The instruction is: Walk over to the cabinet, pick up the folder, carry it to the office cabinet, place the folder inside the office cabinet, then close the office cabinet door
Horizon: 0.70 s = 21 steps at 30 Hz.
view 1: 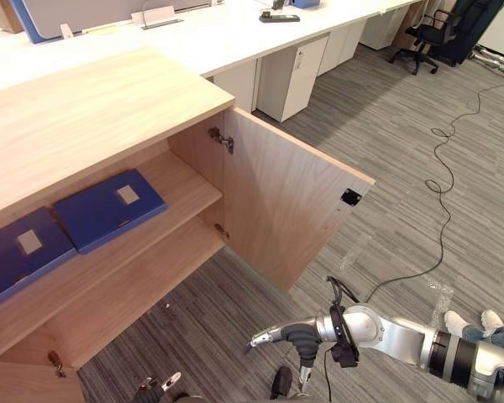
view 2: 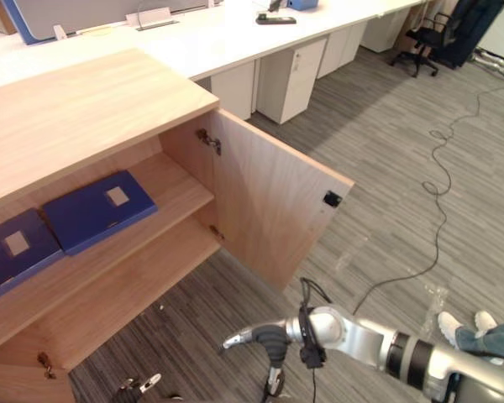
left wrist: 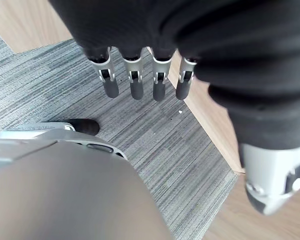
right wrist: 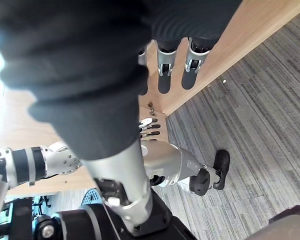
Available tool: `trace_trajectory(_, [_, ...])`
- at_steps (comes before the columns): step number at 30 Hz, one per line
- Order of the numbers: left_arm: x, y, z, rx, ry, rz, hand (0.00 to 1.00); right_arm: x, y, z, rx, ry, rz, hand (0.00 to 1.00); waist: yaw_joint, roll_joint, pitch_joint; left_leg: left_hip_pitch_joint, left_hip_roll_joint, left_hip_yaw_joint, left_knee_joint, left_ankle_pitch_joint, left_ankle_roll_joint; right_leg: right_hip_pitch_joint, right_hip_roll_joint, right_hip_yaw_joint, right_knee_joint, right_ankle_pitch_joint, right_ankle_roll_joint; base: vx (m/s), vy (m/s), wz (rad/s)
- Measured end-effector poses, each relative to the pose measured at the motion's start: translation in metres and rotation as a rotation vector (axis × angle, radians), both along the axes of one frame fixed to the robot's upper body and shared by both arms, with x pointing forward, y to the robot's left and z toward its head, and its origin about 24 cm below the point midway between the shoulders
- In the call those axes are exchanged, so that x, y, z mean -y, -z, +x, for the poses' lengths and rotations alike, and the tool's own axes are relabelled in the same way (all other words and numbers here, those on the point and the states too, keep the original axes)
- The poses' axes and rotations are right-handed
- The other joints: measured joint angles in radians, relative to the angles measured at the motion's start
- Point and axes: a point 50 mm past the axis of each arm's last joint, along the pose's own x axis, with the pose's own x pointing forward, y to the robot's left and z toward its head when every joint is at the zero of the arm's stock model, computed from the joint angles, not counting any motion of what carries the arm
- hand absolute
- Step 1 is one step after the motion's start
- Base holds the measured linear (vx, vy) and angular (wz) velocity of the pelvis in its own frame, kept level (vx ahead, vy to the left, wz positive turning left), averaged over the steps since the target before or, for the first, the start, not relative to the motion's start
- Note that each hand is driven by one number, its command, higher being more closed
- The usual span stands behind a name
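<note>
Room: an office with a long white desk (view 1: 210, 38) at the far side.
Floor: grey carpet (view 1: 403, 168) with thin stripes, flat and a bit fuzzy.
Cabinet: one low wooden cabinet (view 1: 84, 109) on the left, light brown, with a smooth flat top.
Doors: two wooden doors (view 1: 277, 201) standing open. They hang on small metal hinges (view 1: 221, 138).
Shelf: one wooden shelf (view 1: 176, 180) inside, with the bottom board below it.
Folders: two blue folders (view 1: 109, 208), flat and square-cornered, each with a pale label. They lie side by side on the shelf inside the cabinet. Neither hand touches them.
Right hand: the right hand (view 1: 296, 336) is low and near, right of the cabinet, over the carpet. Its fingers (right wrist: 164, 80) are straight and apart, and hold nothing.
Left hand: the left hand (left wrist: 140, 30) is low, near the cabinet's bottom edge. Its fingers (left wrist: 132, 82) hang straight in a row, with nothing in them.
Chair: one black office chair (view 1: 428, 38), far right.
Drawers: white boxy drawer units (view 1: 294, 75) under the desk.
Person: two white shoes (view 1: 470, 321) near the right edge.
</note>
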Motion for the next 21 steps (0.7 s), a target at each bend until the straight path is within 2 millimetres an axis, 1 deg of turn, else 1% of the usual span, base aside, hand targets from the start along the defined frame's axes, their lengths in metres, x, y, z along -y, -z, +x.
trace_trajectory(5, [0.000, 0.000, 0.000, -0.001, 0.000, 0.000, 0.00, -0.013, 0.001, 0.002, 0.021, 0.006, 0.046, 0.00, 0.028, 0.002, -0.001, -0.004, 0.000, -0.004, 0.002, 0.001, 0.001, 0.000, -0.001, -0.001, 0.000, 0.000, 0.000, 0.01, 0.044, 0.02])
trace_trajectory(6, [0.001, 0.000, 0.001, 0.000, 0.003, -0.001, 0.00, -0.015, 0.005, 0.007, 0.032, 0.054, 0.065, 0.00, 0.033, 0.002, -0.001, -0.004, -0.001, -0.009, 0.001, 0.001, 0.002, 0.001, -0.001, -0.003, 0.000, 0.000, 0.000, 0.00, 0.030, 0.06])
trace_trajectory(7, [0.002, 0.000, 0.001, -0.002, 0.009, -0.002, 0.00, -0.013, 0.012, 0.015, 0.024, 0.144, 0.086, 0.00, 0.039, 0.003, -0.001, -0.003, -0.002, -0.011, 0.001, 0.004, 0.002, 0.001, -0.002, -0.004, 0.000, 0.000, 0.000, 0.00, 0.048, 0.06])
trace_trajectory(8, [0.002, 0.001, 0.000, -0.004, 0.012, -0.002, 0.00, -0.012, 0.016, 0.020, 0.019, 0.195, 0.092, 0.00, 0.040, 0.004, 0.000, -0.003, -0.004, -0.012, 0.000, 0.005, 0.003, 0.001, -0.004, -0.005, 0.000, 0.000, 0.000, -0.01, 0.050, 0.05])
trace_trajectory(10, [0.005, 0.002, -0.002, -0.016, 0.008, -0.008, 0.00, 0.005, 0.035, 0.038, 0.021, 0.404, 0.069, 0.00, 0.041, 0.011, 0.003, -0.003, -0.010, -0.015, -0.003, 0.007, 0.004, 0.001, -0.010, -0.005, 0.000, 0.000, 0.000, -0.01, 0.065, 0.04])
trace_trajectory(11, [0.005, 0.002, -0.003, -0.020, 0.007, -0.009, 0.00, 0.012, 0.040, 0.040, 0.013, 0.463, 0.064, 0.00, 0.041, 0.013, 0.002, -0.002, -0.011, -0.015, -0.003, 0.007, 0.004, 0.001, -0.011, -0.005, 0.000, 0.000, 0.000, 0.00, 0.064, 0.02])
trace_trajectory(13, [0.005, 0.003, -0.005, -0.029, 0.005, -0.011, 0.00, 0.048, 0.059, 0.046, -0.019, 0.727, 0.044, 0.00, 0.037, 0.017, 0.002, 0.001, -0.015, -0.015, -0.006, 0.006, 0.004, 0.002, -0.014, -0.004, 0.000, 0.001, 0.000, 0.02, 0.066, 0.00])
trace_trajectory(14, [0.005, 0.003, -0.006, -0.031, 0.005, -0.011, 0.00, 0.058, 0.063, 0.046, -0.027, 0.799, 0.038, 0.00, 0.035, 0.017, 0.002, 0.001, -0.015, -0.015, -0.007, 0.006, 0.004, 0.002, -0.014, -0.004, 0.000, 0.001, 0.001, 0.03, 0.067, -0.02])
trace_trajectory(16, [0.006, 0.003, -0.007, -0.033, 0.004, -0.013, 0.00, 0.105, 0.075, 0.047, -0.029, 1.085, -0.007, 0.00, 0.026, 0.025, 0.008, 0.015, -0.017, -0.009, -0.015, 0.006, 0.004, 0.007, -0.015, 0.001, 0.000, 0.001, 0.001, 0.03, 0.068, -0.07])
trace_trajectory(17, [0.006, 0.004, -0.007, -0.034, 0.004, -0.015, 0.00, 0.113, 0.076, 0.047, -0.029, 1.129, -0.014, 0.00, 0.024, 0.028, 0.008, 0.019, -0.018, -0.007, -0.018, 0.006, 0.004, 0.009, -0.015, 0.002, 0.000, 0.001, 0.001, 0.02, 0.069, -0.07])
trace_trajectory(19, [0.009, 0.004, -0.007, -0.035, 0.003, -0.023, 0.00, 0.161, 0.080, 0.044, -0.007, 1.397, -0.064, 0.00, 0.009, 0.042, 0.004, 0.028, -0.021, -0.004, -0.024, 0.006, 0.004, 0.012, -0.016, 0.005, 0.000, 0.001, 0.001, 0.03, 0.079, -0.04])
trace_trajectory(20, [0.010, 0.005, -0.008, -0.036, 0.001, -0.027, 0.00, 0.181, 0.079, 0.042, 0.008, 1.521, -0.077, 0.00, 0.005, 0.050, 0.008, 0.037, -0.021, -0.002, -0.027, 0.006, 0.004, 0.020, -0.016, 0.006, 0.000, 0.001, 0.001, 0.02, 0.069, -0.04])
trace_trajectory(21, [0.011, 0.005, -0.009, -0.037, 0.000, -0.028, 0.00, 0.189, 0.078, 0.041, 0.014, 1.573, -0.080, 0.00, 0.000, 0.053, 0.007, 0.038, -0.022, -0.002, -0.028, 0.006, 0.005, 0.020, -0.016, 0.007, 0.000, 0.001, 0.001, 0.01, 0.071, -0.08])
